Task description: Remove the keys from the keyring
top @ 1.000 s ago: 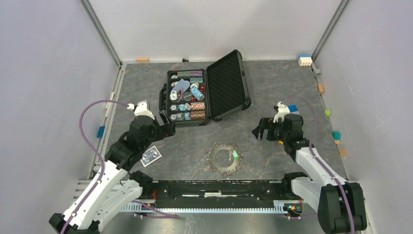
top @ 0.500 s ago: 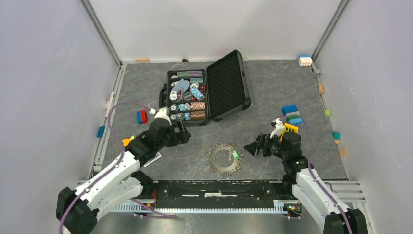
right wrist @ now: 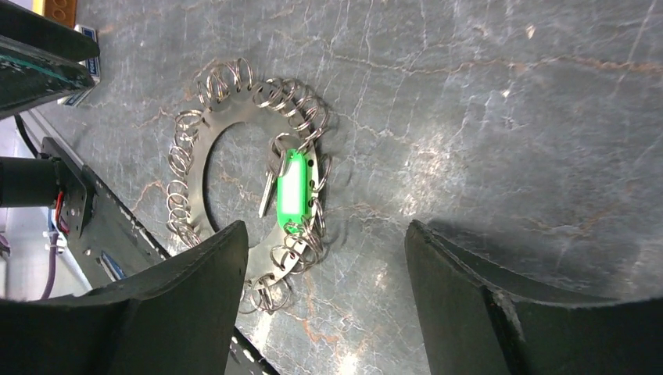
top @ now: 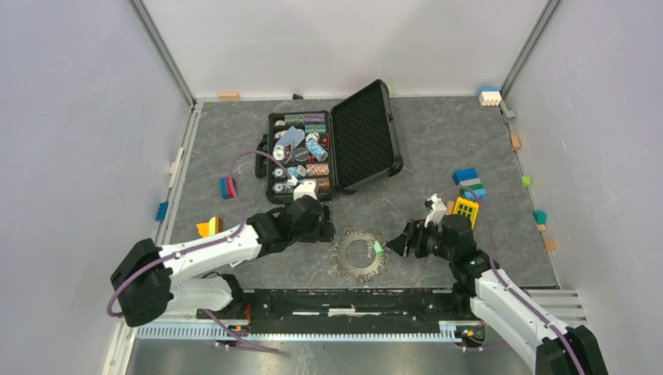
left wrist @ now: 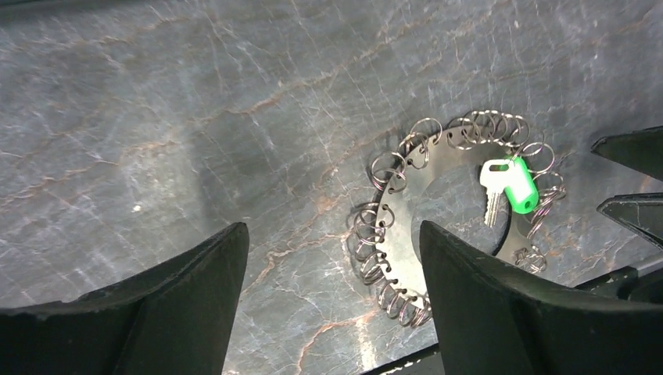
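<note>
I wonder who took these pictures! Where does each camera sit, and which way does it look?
Top camera: above and behind, looking down at the table; both arms show, left gripper and right gripper flanking the keyring.
Left wrist camera: on the left arm, looking down past its fingers at the keyring.
Right wrist camera: on the right arm, looking down between its fingers.
Shared: both wrist views show the keyring and green tag.

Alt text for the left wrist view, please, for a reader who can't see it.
A flat metal keyring, its rim strung with small wire loops, lies on a grey marbled table, with one key on a green tag lying partly over its hole. The open left gripper frames it from the bottom edge; the right gripper shows at the right.
</note>
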